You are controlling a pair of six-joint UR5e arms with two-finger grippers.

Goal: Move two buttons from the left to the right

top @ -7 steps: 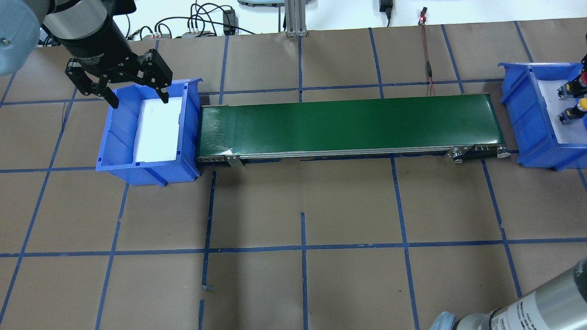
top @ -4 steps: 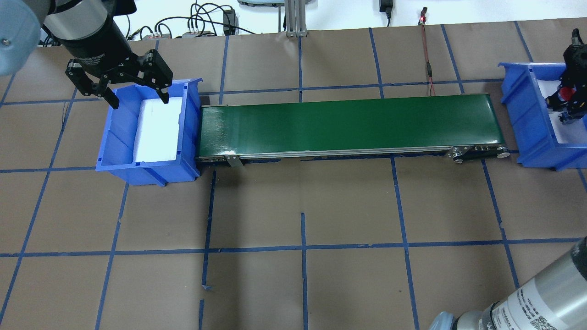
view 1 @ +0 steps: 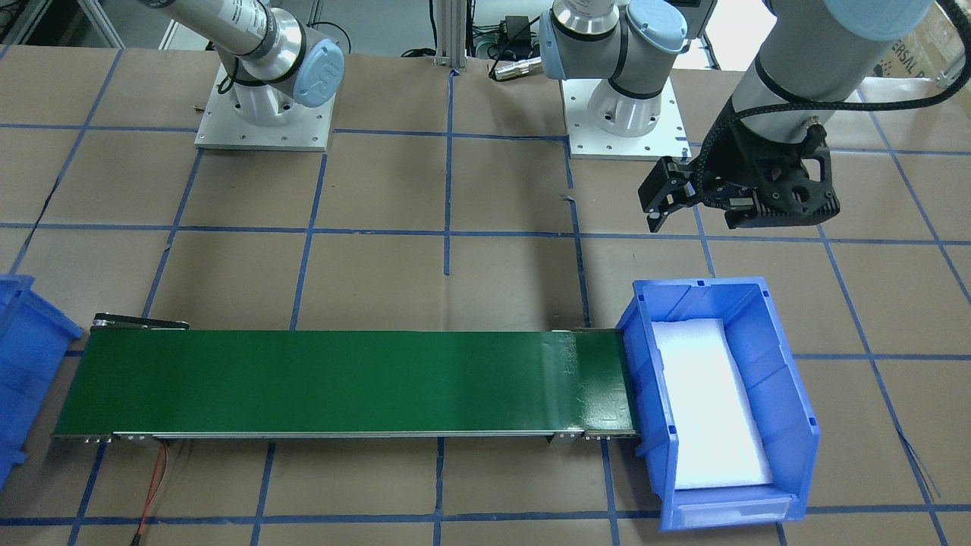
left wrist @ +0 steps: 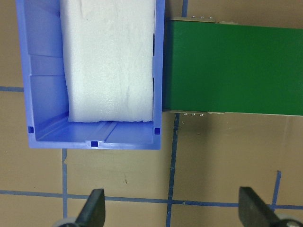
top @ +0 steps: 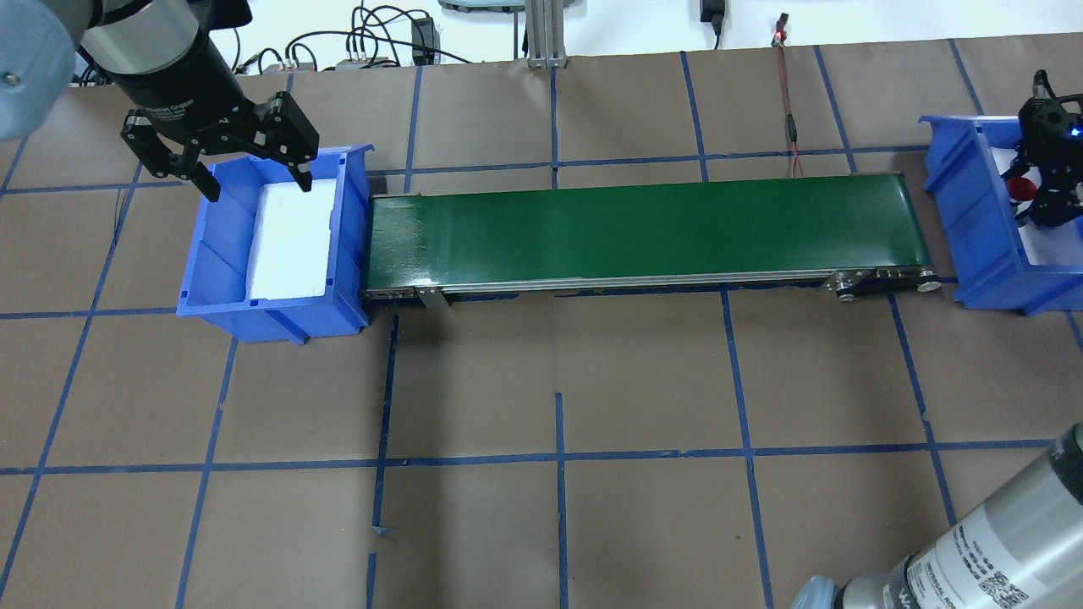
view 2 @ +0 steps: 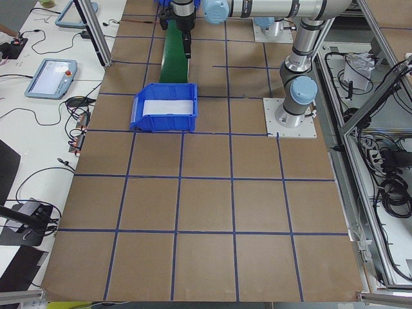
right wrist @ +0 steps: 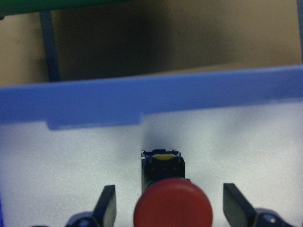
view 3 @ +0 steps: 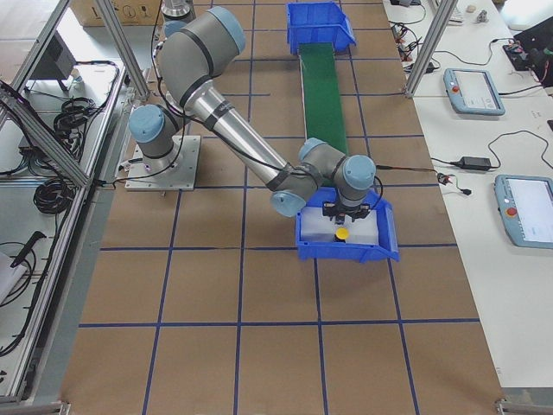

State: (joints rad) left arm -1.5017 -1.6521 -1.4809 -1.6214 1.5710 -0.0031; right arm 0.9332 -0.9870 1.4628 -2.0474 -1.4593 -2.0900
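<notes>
The red button (right wrist: 173, 210) lies on the white foam in the right blue bin (top: 973, 220); its cap also shows in the overhead view (top: 1021, 188). My right gripper (right wrist: 170, 196) is open and straddles the red button with a gap on each side. It shows over the bin in the overhead view (top: 1045, 182). The yellow button (view 3: 343, 233) lies in the same bin, just beside the gripper, and is hidden in the overhead view. My left gripper (top: 254, 182) is open and empty, above the far end of the left blue bin (top: 351, 245).
A green conveyor belt (top: 643, 224) runs between the two bins. The left bin (left wrist: 45, 94) holds only white foam (left wrist: 111, 61). A red cable (top: 791, 127) lies behind the belt. The right bin's wall (right wrist: 142, 101) stands just ahead of the right gripper.
My right gripper has come in from the right edge over the right bin and moved left. The red cap now shows further left. The left arm has not moved.
</notes>
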